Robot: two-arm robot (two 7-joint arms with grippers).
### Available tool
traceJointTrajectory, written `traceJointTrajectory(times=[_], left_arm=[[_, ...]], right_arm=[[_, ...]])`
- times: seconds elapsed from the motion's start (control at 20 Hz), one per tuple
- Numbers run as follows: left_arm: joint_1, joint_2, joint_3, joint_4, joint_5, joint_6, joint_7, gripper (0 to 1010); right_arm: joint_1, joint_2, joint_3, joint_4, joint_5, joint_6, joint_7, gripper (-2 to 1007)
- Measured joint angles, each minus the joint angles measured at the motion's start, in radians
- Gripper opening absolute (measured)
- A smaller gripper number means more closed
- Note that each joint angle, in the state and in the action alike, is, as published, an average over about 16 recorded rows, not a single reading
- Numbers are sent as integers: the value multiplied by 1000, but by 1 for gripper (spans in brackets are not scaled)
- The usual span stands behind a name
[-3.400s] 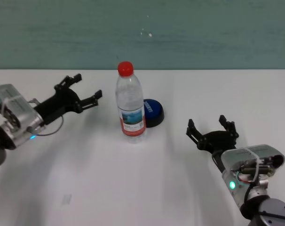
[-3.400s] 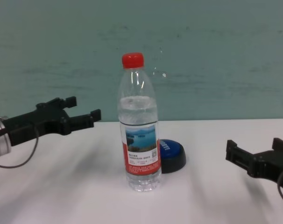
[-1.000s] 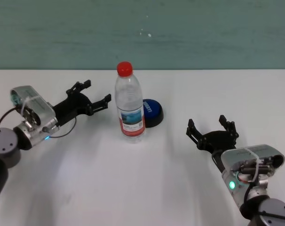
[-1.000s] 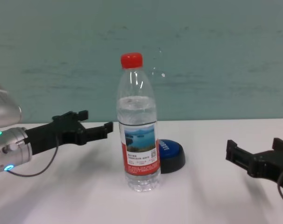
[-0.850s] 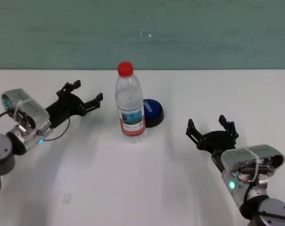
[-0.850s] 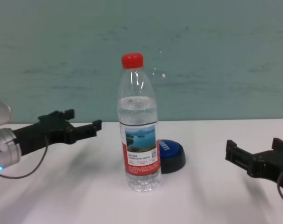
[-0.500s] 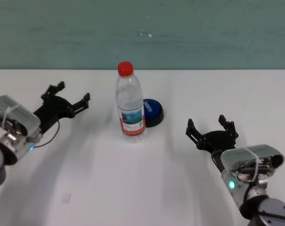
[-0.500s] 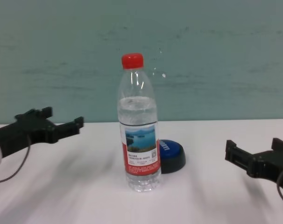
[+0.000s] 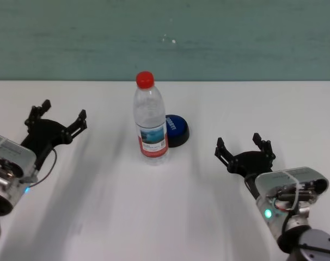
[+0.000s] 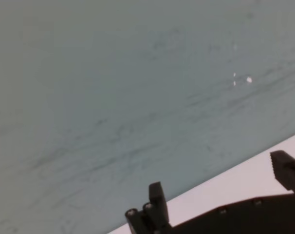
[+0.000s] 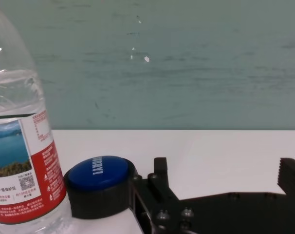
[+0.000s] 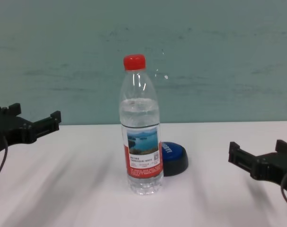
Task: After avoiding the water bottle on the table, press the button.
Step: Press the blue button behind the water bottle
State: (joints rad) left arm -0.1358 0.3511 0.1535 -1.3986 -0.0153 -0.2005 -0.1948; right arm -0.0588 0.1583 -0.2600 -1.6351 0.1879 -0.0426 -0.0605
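Observation:
The water bottle [image 9: 151, 120] stands upright in the middle of the white table [image 9: 165, 217], red cap on; it also shows in the chest view [image 12: 140, 137] and the right wrist view [image 11: 18, 146]. The blue button [image 9: 176, 129] sits just behind and right of it, touching or nearly touching; it also shows in the chest view [image 12: 174, 157] and the right wrist view [image 11: 100, 185]. My left gripper [image 9: 56, 120] is open and empty, well left of the bottle. My right gripper [image 9: 244, 151] is open and empty, to the right of the button, near the table.
A teal wall [image 9: 165, 38] runs behind the table's far edge. The left wrist view shows only that wall [image 10: 138, 97] and a strip of table. White tabletop [image 12: 63, 189] lies between my left gripper [image 12: 27, 123] and the bottle.
My left gripper came close to the bottle's left side a second ago, then drew back left and toward me, still open. The bottle, the button and my right arm have not moved.

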Motion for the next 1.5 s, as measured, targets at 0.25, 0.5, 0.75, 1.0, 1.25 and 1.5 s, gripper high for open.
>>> traceJointTrajectory(times=[0.25, 0.5, 0.75, 1.0, 1.25, 1.5], left_arm=[[106, -18, -33, -132, 17, 35, 43, 1000], [175, -35, -45, -215, 25, 45, 45, 1000], [207, -48, -37, -251, 30, 38, 20, 1000], [224, -56, -15, -264, 37, 31, -8, 1000], [245, -64, 11, -272, 46, 24, -24, 1000], [269, -65, 34, -276, 52, 9, -35, 1000]], right_arm=[[0, 0, 0, 0, 0, 0, 0, 1004], [0, 0, 0, 0, 0, 0, 0, 1004], [0, 0, 0, 0, 0, 0, 0, 1004], [0, 0, 0, 0, 0, 0, 0, 1004], [0, 0, 0, 0, 0, 0, 0, 1004], [0, 0, 0, 0, 0, 0, 0, 1004]])
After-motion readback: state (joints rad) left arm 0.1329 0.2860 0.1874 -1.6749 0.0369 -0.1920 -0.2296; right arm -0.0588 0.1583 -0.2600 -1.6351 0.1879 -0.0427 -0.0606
